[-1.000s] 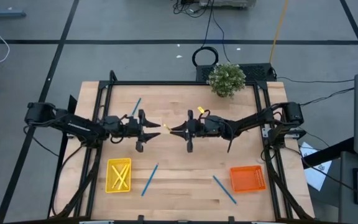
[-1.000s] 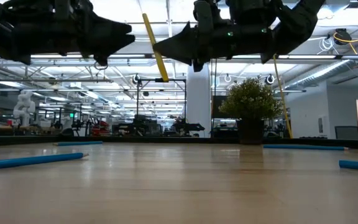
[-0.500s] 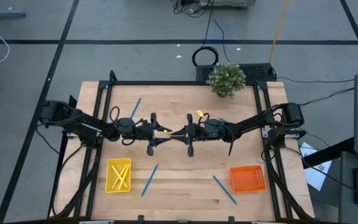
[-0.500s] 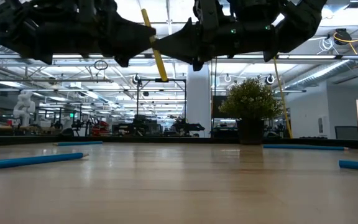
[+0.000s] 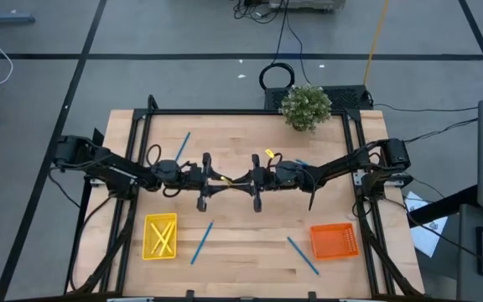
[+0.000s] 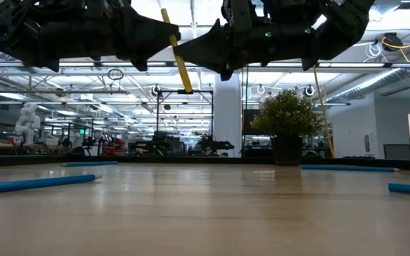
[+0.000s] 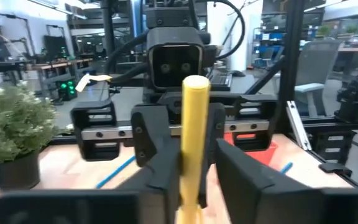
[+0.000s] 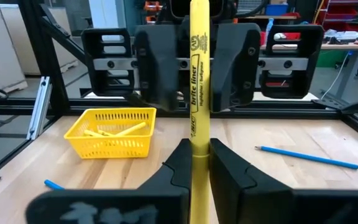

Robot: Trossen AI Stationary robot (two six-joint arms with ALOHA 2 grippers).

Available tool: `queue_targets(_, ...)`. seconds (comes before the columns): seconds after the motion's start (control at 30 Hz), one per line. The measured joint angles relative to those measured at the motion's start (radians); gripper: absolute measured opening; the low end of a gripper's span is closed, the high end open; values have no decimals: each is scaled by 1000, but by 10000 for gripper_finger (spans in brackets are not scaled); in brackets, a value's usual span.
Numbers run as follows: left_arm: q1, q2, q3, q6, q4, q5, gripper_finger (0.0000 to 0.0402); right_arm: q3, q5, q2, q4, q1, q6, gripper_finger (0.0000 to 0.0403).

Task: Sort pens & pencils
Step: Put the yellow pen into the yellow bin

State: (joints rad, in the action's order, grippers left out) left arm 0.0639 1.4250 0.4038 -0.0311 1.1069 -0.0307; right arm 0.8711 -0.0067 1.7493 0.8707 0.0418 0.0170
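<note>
Above the desk we see our right hand pinching a yellow highlighter, which hangs between the fingers of our left hand; whether those fingers grip it we cannot tell.

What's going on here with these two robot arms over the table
The two arms are meeting in mid-air above the middle of the table, passing a yellow highlighter between them. The right gripper is shut on it, and the left gripper has its fingers on either side of the same highlighter. A yellow basket already holds highlighters, the orange basket looks empty, and blue pencils lie on the wood.
</note>
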Motion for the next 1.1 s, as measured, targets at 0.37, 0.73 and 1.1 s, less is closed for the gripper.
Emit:
queue_targets(0.37,-1,-3,0,13,-17,39,31,0,3,0,-8,0,29,53)
queue_targets(0.73,-7,-299,-1,4,-453,93,31,1,6,-49,-114,0,31,227)
queue_targets(1.1,114,-686,-1,-1,-945,286,31,-48,6,-163,-199,22,-3,237)
